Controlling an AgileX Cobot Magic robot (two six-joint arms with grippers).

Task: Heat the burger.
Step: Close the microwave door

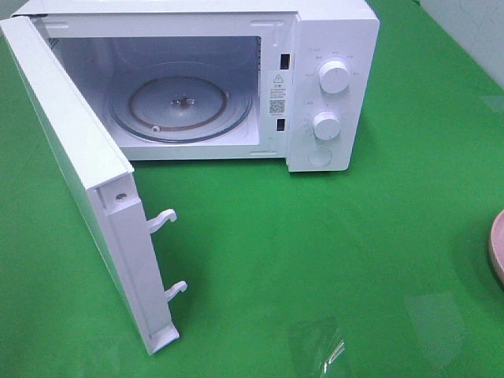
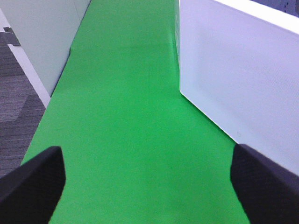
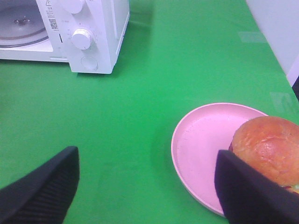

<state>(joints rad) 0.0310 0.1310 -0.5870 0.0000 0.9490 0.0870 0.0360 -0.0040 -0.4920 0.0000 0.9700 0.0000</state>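
- The burger (image 3: pixel 268 149) sits on a pink plate (image 3: pixel 201 140), well apart from the open microwave (image 1: pixel 315 79).
- Right gripper (image 3: pixel 145 191) gapes wide, empty.
- Left gripper (image 2: pixel 149 182) likewise.
- Soft, squashable; likely grasp the plate's rim.

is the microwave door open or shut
Open: the door is swung wide to the left, leaving the microwave cavity and its bare glass turntable exposed.

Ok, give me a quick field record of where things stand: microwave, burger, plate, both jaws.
microwave: on the green table, door swung wide open
turntable: glass, nothing on it
burger: on the pink plate, off to the microwave's right, not yet inside
left gripper: jaws apart, holding nothing
right gripper: jaws apart, near the plate, holding nothing
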